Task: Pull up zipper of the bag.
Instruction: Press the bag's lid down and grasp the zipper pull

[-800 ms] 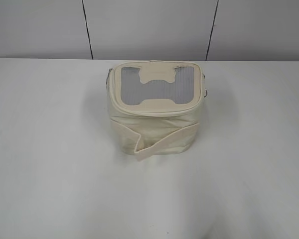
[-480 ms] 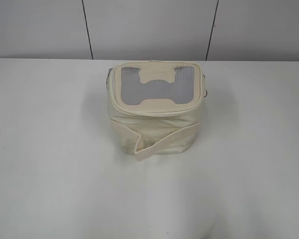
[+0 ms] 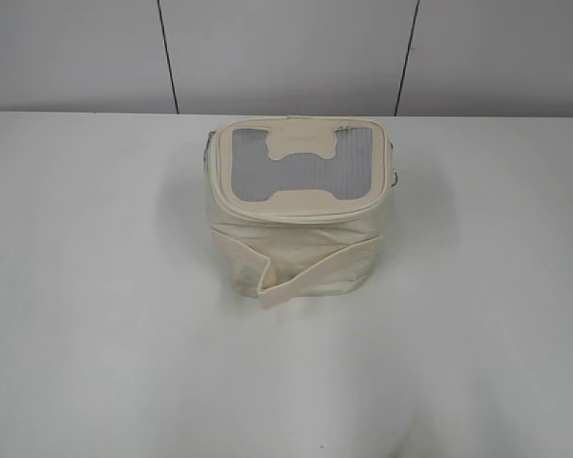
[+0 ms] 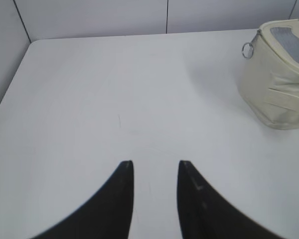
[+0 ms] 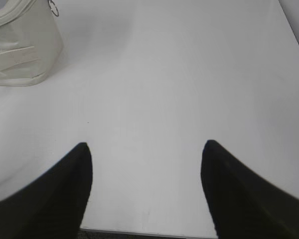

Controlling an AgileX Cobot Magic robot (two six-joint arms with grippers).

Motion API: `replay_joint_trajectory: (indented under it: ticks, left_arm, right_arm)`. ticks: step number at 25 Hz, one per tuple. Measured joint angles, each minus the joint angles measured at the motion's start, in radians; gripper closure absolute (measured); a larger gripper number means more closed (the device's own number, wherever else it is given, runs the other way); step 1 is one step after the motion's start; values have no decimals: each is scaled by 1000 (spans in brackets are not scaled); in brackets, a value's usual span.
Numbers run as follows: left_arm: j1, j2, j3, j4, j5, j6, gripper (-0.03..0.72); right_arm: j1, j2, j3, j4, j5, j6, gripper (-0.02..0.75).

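bag [image 3: 297,208] unmoved since earlier | left hand [image 4: 155,167] slightly parted, right hand [image 5: 145,149] wide apart, both empty | zipper [image 4: 247,50] ring visible at 2 o'clock, left wrist view

Plain white matte bench [image 3: 95,286] on my feed, small boxy cream fabric bag [image 3: 296,253] with grey ribbed top standing upright mid-bench, toward the back.

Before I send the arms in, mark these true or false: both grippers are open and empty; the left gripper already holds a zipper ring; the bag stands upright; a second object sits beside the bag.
1. Both the left gripper and right gripper are open and empty. True.
2. The left gripper holds a zipper ring. False: it is well clear of the bag.
3. The bag stands upright on the table. True.
4. A second object sits beside the bag. False: none shows.
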Motion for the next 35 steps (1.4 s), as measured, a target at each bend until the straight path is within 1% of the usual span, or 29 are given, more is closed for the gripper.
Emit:
replay_joint_trajectory:
  ticks: [8,10,12,14,16,17,20,22,25,28,31,35]
  left_arm:
    - [0,0,0,0,0,0,460]
    - [0,0,0,0,0,0,460]
    - [0,0,0,0,0,0,460]
    - [0,0,0,0,0,0,460]
    - [-1,0,0,0,0,0,460]
    - [-5,0,0,0,0,0,460]
    - [-23,0,0,0,0,0,460]
    - [-28,0,0,0,0,0,460]
    - [-30,0,0,0,0,0,460]
    - [-30,0,0,0,0,0,460]
    - [-30,0,0,0,0,0,460]
    - [-30,0,0,0,0,0,460]
  right_arm:
    - [0,0,0,1,0,1,200]
    - [0,0,0,19,0,2,200]
    - [0,16,-1,62,-2,-9,206]
    - [0,94,-7,138,-13,-56,225]
    - [0,213,-12,218,-59,-126,237]
    - [0,290,-18,268,-98,-168,239]
    - [0,547,-51,440,-300,-332,244]
    - [0,739,-102,571,-392,-504,243]
    - [0,1071,-238,797,-425,-775,243]
    - [0,1357,-454,945,-376,-971,243]
    - [17,1620,-710,1009,-282,-1041,243]
    - [74,1929,-1085,1018,-114,-1057,244]
